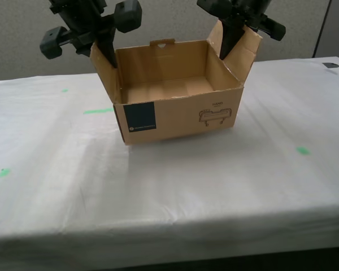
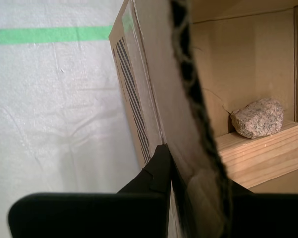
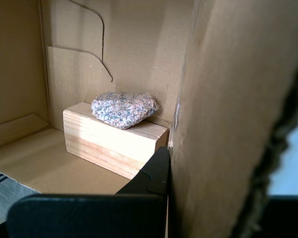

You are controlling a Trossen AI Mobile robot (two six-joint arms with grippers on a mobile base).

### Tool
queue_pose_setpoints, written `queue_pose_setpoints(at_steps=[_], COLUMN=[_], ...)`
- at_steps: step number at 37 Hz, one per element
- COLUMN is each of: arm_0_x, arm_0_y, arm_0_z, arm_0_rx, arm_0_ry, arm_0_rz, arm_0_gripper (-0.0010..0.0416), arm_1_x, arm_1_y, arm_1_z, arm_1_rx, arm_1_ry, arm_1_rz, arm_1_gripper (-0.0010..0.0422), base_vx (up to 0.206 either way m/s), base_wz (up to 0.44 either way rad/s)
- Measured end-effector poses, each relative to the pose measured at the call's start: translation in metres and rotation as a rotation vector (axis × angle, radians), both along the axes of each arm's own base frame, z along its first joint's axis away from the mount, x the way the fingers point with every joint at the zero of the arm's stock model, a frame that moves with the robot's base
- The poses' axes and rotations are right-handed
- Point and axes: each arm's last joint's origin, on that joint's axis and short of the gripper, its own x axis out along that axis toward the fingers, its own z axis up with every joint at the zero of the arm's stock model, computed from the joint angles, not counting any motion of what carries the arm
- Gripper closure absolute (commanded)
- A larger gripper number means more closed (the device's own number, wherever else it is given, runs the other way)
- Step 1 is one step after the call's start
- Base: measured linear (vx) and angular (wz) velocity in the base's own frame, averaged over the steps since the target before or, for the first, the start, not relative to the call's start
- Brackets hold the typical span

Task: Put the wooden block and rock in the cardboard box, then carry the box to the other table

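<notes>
rock (image 3: 123,109) on wooden block (image 3: 111,139), inside cardboard box (image 1: 178,116), held above table (image 1: 169,186)

Green tape strip (image 1: 98,111): on the sheet below my second gripper (image 1: 106,56), near it. Small green tape mark (image 1: 303,151): well apart from my first gripper (image 1: 229,48). Grey partition wall (image 1: 175,22): behind both. Small dark item (image 1: 330,65), unidentifiable: beyond my first gripper.

matt corrugated cardboard box (image 1: 181,113), rough speckled rock (image 3: 124,109) — grainy wooden block (image 3: 114,141)

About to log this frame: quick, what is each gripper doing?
My first gripper: shut on a side flap of the cardboard box.
My second gripper: shut on the other side flap.
</notes>
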Motion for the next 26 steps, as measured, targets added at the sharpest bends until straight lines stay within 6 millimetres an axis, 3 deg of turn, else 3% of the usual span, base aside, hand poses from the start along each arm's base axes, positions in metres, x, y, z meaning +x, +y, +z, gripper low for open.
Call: queue_pose_setpoints(at_steps=[10,26], arm_0_x=[0.003,0.019], arm_0_y=[0.012,0.023], arm_0_z=[-0.001,-0.031], arm_0_rx=[0.025,0.029], arm_0_ry=[-0.048,-0.054], arm_0_rz=[-0.007,-0.030], arm_0_gripper=[0.0407,0.0407], arm_1_x=[0.006,0.025], arm_1_y=[0.004,0.017], arm_1_z=[0.001,-0.003], arm_1_rx=[-0.016,-0.080], arm_1_ry=[-0.040,-0.066], arm_1_rz=[0.035,0.075], arm_1_gripper=[0.0413,0.0413], base_vx=[0.018,-0.006], base_wz=[-0.001,0.001])
